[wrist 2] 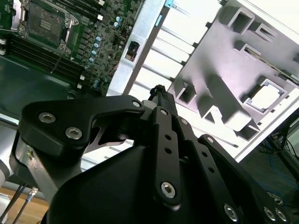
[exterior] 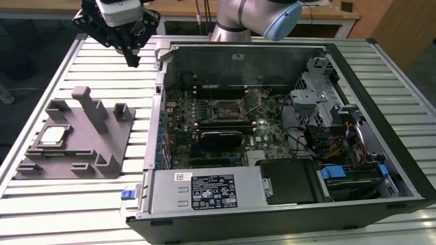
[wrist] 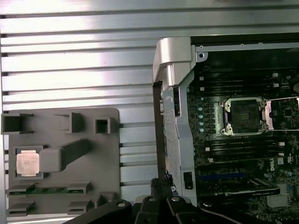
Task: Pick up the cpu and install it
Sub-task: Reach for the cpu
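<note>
**Gripper [wrist 2: 159, 91] empty, cpu [exterior: 53, 135] in holder [exterior: 116, 138]**

Gripper: fingers pressed together, nothing held, raised over slatted table [exterior: 102, 76] just beside case [exterior: 272, 227] corner. cpu: flat in gray holder on table, well apart from Gripper. Socket [exterior: 225, 108]: on board inside case.

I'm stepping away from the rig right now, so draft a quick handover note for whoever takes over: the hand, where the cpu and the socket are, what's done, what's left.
Hand: shut, holding nothing, up in the air over the slatted table near the open computer case, well clear of the cpu.
Cpu: lying flat in its pocket on the grey holder, to the exterior view's left of the case.
Socket: on the motherboard inside the case; it looks empty.
Done: nothing visible so far.
Left: cpu not yet picked up, not yet installed.
</note>
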Tool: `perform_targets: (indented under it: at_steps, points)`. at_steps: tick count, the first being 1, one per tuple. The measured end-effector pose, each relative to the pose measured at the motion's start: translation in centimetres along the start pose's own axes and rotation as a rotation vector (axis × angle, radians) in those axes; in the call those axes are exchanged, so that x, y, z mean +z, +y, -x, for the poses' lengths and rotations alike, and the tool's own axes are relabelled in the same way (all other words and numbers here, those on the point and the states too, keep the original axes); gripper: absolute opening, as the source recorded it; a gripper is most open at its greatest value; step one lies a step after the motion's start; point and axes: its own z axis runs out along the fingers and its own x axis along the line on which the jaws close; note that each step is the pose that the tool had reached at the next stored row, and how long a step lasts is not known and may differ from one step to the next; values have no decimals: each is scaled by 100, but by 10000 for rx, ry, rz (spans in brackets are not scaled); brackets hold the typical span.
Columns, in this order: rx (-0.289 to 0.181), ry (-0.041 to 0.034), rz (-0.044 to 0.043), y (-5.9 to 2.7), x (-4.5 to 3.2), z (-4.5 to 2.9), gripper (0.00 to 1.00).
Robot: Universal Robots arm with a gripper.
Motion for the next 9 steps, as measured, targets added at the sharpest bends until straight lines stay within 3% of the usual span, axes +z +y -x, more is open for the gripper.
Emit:
perform_targets:
  at_steps: [9]
  points:
    - [0,0,0,-4,-3,-55,11]
